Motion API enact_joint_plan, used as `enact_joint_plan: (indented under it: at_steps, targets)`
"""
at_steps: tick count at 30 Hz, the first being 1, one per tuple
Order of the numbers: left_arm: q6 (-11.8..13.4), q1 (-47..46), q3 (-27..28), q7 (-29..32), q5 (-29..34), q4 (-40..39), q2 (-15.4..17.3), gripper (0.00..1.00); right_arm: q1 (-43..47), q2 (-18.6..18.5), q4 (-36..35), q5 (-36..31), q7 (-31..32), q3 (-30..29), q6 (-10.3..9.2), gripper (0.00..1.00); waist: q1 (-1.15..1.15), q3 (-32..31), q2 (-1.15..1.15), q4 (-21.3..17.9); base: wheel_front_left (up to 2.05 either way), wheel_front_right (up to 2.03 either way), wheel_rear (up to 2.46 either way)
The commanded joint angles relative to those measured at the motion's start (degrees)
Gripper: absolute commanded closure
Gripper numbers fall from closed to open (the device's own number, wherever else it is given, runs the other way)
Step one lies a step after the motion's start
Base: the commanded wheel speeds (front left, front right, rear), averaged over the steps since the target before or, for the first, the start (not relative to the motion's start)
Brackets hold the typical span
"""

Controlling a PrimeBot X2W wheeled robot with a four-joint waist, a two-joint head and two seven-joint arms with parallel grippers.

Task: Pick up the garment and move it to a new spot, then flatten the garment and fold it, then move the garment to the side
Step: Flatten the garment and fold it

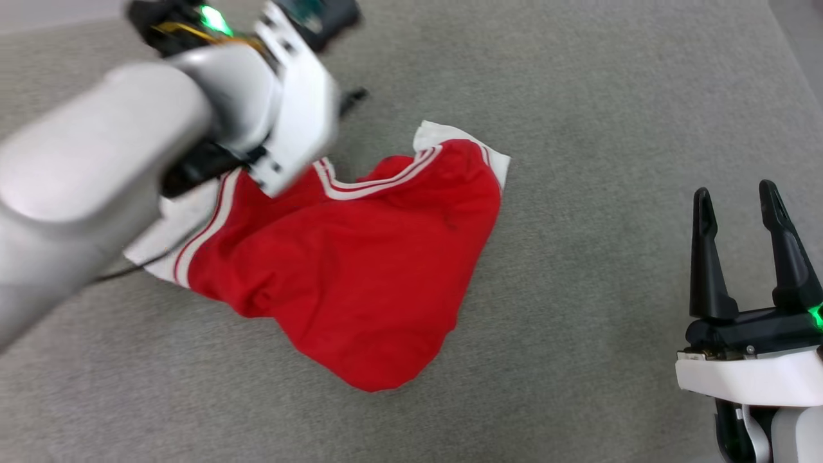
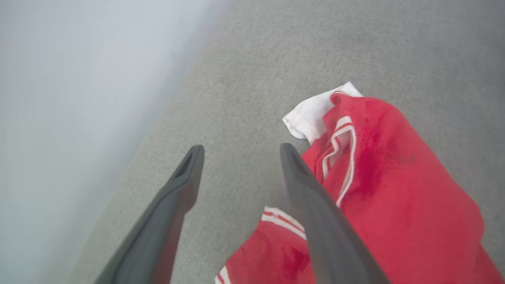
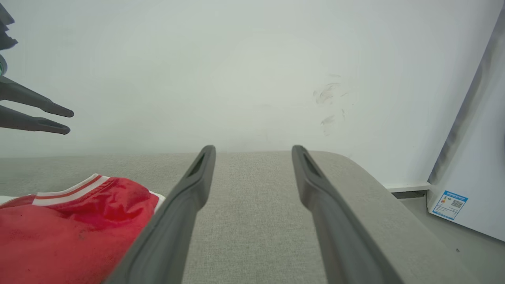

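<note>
Garment [image 1: 360,257], a bright red soft T-shirt with white sleeves, lies crumpled on grey fabric surface [image 1: 578,96]. Left claw [image 2: 241,152] hovers over it, wide, empty; right claw [image 1: 735,193] also wide, empty, but off to the right of it. Flattening, folding and the side move apparently remain.

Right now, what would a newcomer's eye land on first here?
The red shirt lies crumpled mid-view on the grey surface. A blurred pale forearm looms over its upper left in the head view, the left claw open and empty. The right claw stands open at lower right.
</note>
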Motion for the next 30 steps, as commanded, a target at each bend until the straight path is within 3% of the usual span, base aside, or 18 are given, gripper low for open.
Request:
enact_joint_plan:
  at_steps: [1, 12, 27, 28, 30]
  targets:
    - [0.1, -1.0, 0.1, 0.6, -0.9, 0.6, 1.1, 0.00, 0.2, 0.1, -0.3, -0.3, -0.1, -0.1, -0.06, 0.00, 0.00, -1.2, 0.00, 1.6, 0.00, 0.00, 0.00]
    - [0.1, 0.2, 0.0, 17.5, -10.7, 6.0, 12.7, 0.00, -0.1, 0.1, -1.4, -1.3, -0.1, -0.1, -0.05, 0.00, 0.00, 0.5, 0.00, 4.4, 0.00, 0.00, 0.00]
    - [0.1, 16.2, -1.3, 25.3, -2.9, 7.9, 14.0, 0.00, -1.7, 0.1, -1.5, -0.9, -0.1, 0.7, -0.05, 0.00, 0.00, 4.3, 0.00, 2.9, 0.00, 0.00, 0.00]
    - [0.0, 17.6, -1.5, 24.3, -2.8, 7.8, 13.6, 1.00, -1.9, 0.1, -1.2, -1.3, -0.1, 0.6, -0.06, 0.00, 0.00, 4.1, 0.00, 3.1, 0.00, 0.00, 0.00]
    - [0.0, 16.9, -1.3, 22.6, -2.9, 7.3, 13.3, 1.00, -1.6, 0.1, -0.9, -1.6, -0.1, 0.1, -0.05, 0.00, 0.00, 3.4, 0.00, 3.8, 0.00, 0.00, 0.00]
